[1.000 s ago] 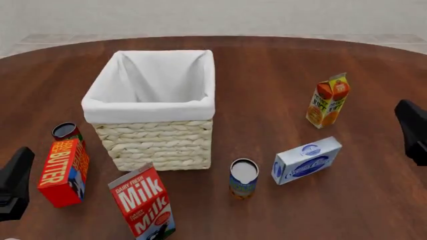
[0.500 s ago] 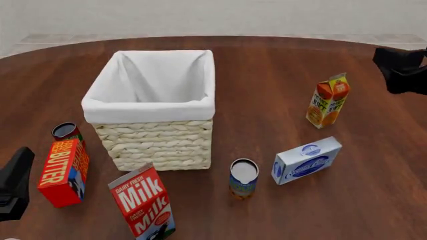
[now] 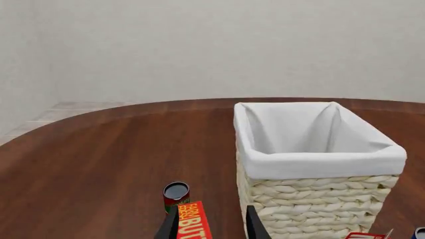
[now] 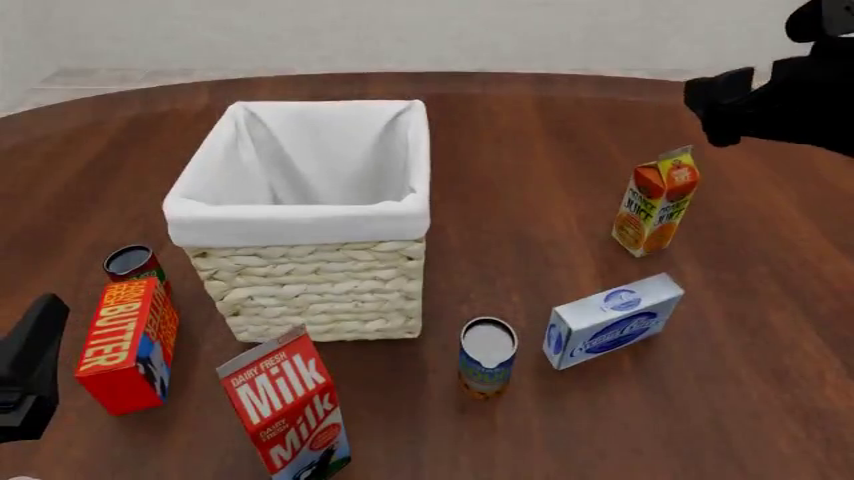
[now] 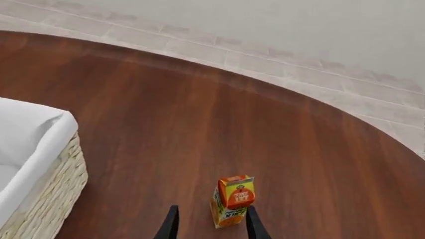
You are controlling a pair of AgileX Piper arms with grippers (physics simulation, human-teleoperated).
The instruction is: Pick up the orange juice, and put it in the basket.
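Observation:
The orange juice (image 4: 657, 202) is a small yellow carton with an orange top, standing upright at the right of the table. It also shows in the right wrist view (image 5: 233, 201), just beyond the fingertips. The basket (image 4: 314, 285) is large, pale wicker with a white lining, and stands left of centre; it also shows in the left wrist view (image 3: 312, 199) and the right wrist view (image 5: 47, 194). My right gripper (image 4: 727, 102) hangs open and empty in the air above and to the right of the carton; it also shows in the right wrist view (image 5: 211, 228). My left gripper (image 4: 30, 365) is open and empty at the near left, over the Butter box; it also shows in the left wrist view (image 3: 211, 229).
A red Butter box (image 4: 127, 345) and a dark can (image 4: 132, 263) stand left of the basket. A Milk carton (image 4: 287, 405) stands in front of it. A can with a white top (image 4: 487, 355) and a blue-and-white box (image 4: 614, 320) lie between the basket and the orange juice.
My right arm has risen from the right edge and swung up and to the left, to a spot above and to the right of the orange juice. The left arm and all objects have not moved.

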